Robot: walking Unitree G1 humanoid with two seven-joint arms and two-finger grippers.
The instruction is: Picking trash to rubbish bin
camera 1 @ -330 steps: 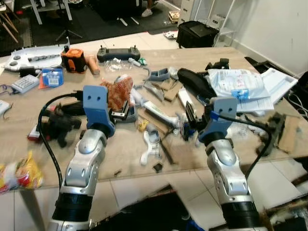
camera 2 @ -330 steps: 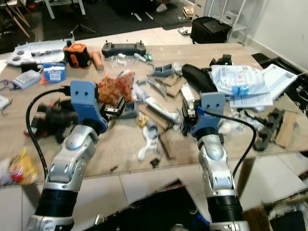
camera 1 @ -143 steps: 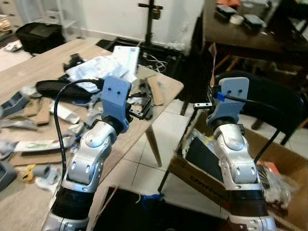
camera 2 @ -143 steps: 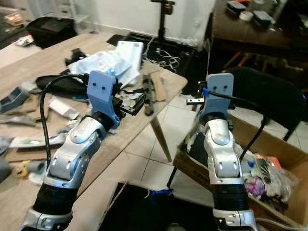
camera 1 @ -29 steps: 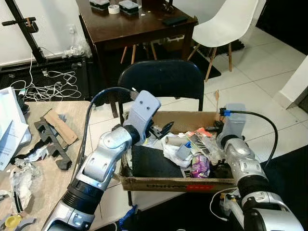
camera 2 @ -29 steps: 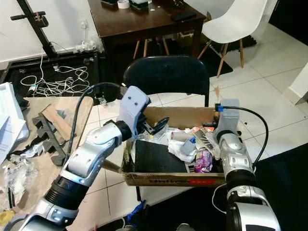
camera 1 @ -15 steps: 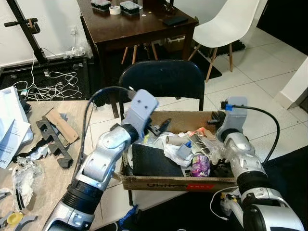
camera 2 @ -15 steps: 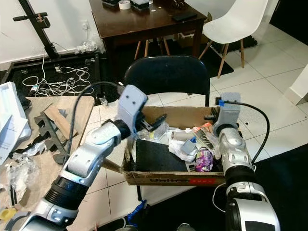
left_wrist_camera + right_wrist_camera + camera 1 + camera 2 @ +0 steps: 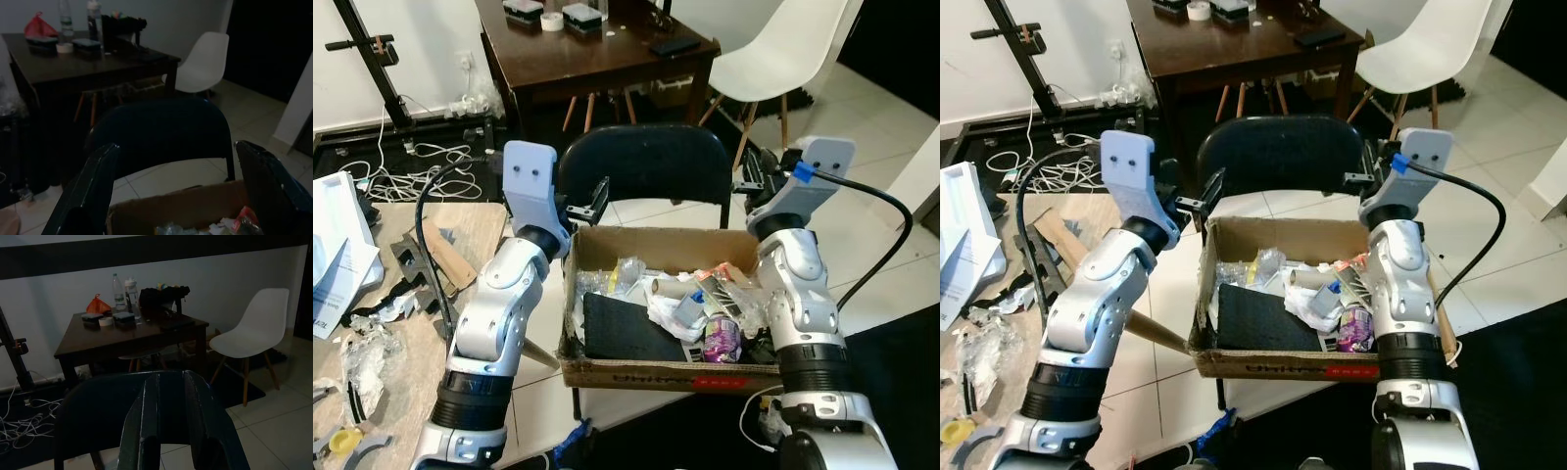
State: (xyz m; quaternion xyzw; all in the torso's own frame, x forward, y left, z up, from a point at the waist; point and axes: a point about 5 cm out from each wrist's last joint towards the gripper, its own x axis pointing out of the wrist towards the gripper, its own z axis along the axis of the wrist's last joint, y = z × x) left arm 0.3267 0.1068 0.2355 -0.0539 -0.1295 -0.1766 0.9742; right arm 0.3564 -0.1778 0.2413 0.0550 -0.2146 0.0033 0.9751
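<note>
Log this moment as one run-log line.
left gripper: open, empty, above box's back-left corner | right gripper: slightly open, raised | cardboard box: holds trash, before black chair

Bright sharp eye views, dim wrist views

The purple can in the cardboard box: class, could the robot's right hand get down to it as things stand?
Probably yes. The right hand is raised above the box's far right corner, empty and slightly open, and the purple can lies on top of the trash at that side, with nothing over it. It would have to open wider and come down.
</note>
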